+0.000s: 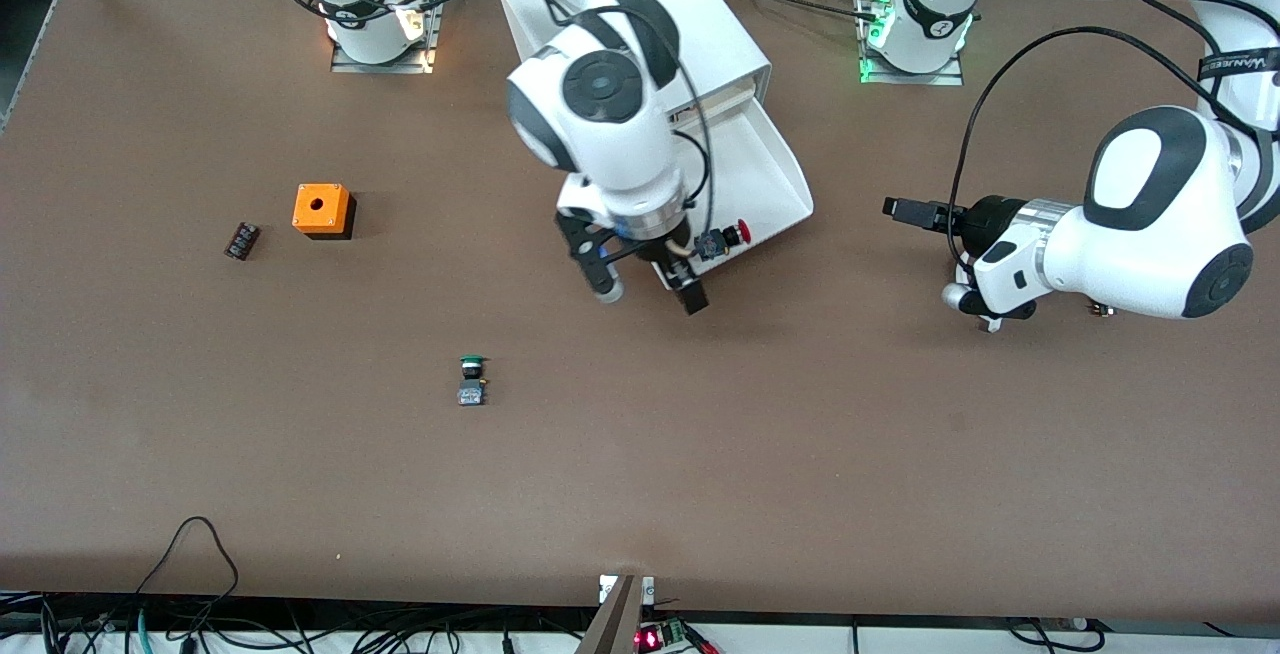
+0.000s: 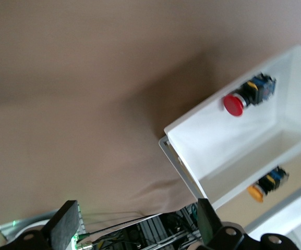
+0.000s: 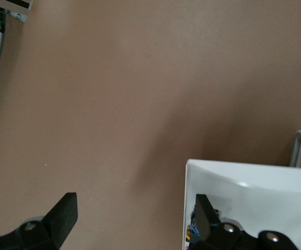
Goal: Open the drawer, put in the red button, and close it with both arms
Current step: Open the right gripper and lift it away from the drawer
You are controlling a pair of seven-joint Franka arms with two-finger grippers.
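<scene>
1. drawer (image 1: 770, 169): i see it pulled out of the cabinet (image 1: 690, 24), tray open to the camera.

2. red button (image 1: 725, 237): lying on its side inside the drawer, at the front corner nearest the camera; cap points to 3 o'clock in the front view. in the left wrist view it (image 2: 247, 96) rests on the tray floor, touching nothing else. a yellow button (image 2: 267, 183) shows in the level below.

3. right gripper (image 1: 650, 284): over the table just beside the drawer's front edge, at 7 o'clock from the red button. fingers spread apart, holding nothing.

4. left gripper (image 1: 905, 210): over bare table toward the left arm's end, at 3 o'clock from the drawer, well apart from it. fingers spread apart, holding nothing; arm is moving.

5. green button (image 1: 472, 379): on the table, at 7 o'clock from the drawer, nearer the camera.

6. orange box (image 1: 322, 210): toward the right arm's end.

7. black part (image 1: 241, 240): near the box, at its 8 o'clock.
</scene>
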